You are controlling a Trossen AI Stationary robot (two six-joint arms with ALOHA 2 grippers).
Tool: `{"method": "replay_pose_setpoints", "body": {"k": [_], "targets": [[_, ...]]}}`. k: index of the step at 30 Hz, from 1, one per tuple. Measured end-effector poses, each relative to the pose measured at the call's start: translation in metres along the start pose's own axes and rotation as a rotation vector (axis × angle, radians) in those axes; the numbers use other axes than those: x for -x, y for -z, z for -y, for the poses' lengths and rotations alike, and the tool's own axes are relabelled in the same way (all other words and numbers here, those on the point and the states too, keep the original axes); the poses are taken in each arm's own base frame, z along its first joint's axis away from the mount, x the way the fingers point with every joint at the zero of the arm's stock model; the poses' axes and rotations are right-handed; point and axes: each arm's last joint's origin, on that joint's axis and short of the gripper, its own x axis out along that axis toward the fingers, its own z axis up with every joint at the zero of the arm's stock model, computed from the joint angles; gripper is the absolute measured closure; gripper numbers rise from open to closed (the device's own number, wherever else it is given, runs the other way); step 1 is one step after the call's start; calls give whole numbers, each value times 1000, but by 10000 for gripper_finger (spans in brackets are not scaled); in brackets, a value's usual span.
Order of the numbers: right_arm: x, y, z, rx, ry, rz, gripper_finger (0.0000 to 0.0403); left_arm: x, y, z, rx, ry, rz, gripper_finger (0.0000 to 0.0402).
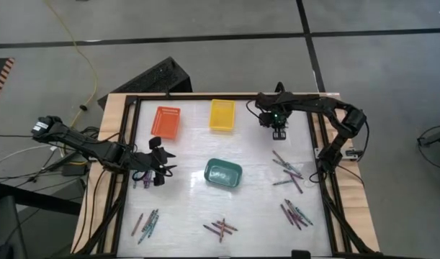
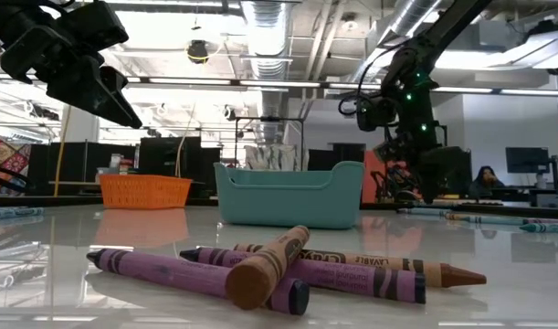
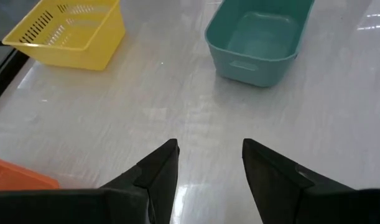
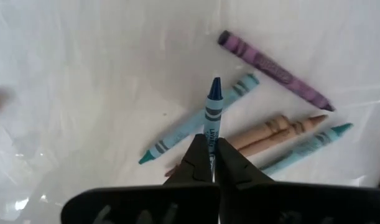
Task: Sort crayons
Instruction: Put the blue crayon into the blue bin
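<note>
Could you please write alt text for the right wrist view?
The right gripper is shut on a blue crayon that points away from the camera, over a white table where teal, tan and purple crayons lie loose.

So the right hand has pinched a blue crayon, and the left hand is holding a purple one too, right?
Not quite. The right hand is shut on a blue crayon, but the left hand holds nothing: the left wrist view shows its fingers apart over bare table.

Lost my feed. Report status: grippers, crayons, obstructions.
Right gripper shut on blue crayon, lifted over loose crayons. Left gripper open, empty, facing teal basket. Nothing in the way.
</note>
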Motion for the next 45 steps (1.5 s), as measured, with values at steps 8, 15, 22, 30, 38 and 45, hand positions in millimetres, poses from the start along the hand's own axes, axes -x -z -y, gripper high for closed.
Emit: {"method": "replay_pose_setpoints", "body": {"k": [8, 15, 22, 30, 38, 45], "targets": [[39, -23, -8, 43, 12, 65, 402, 0, 0, 0, 0, 0, 0, 233], [105, -67, -62, 151, -39, 290, 403, 0, 0, 0, 0, 1, 0, 233], [156, -103, -149, 250, -132, 652, 403, 0, 0, 0, 0, 0, 0, 233], [153, -137, -228, 298, -235, 845, 403, 0, 0, 0, -1, 1, 0, 233], [123, -155, -247, 220, -164, 778, 403, 0, 3, 1, 46, 29, -30, 233], [120, -154, -238, 160, -129, 741, 403, 7, 7, 1, 43, 158, -202, 233]]}}
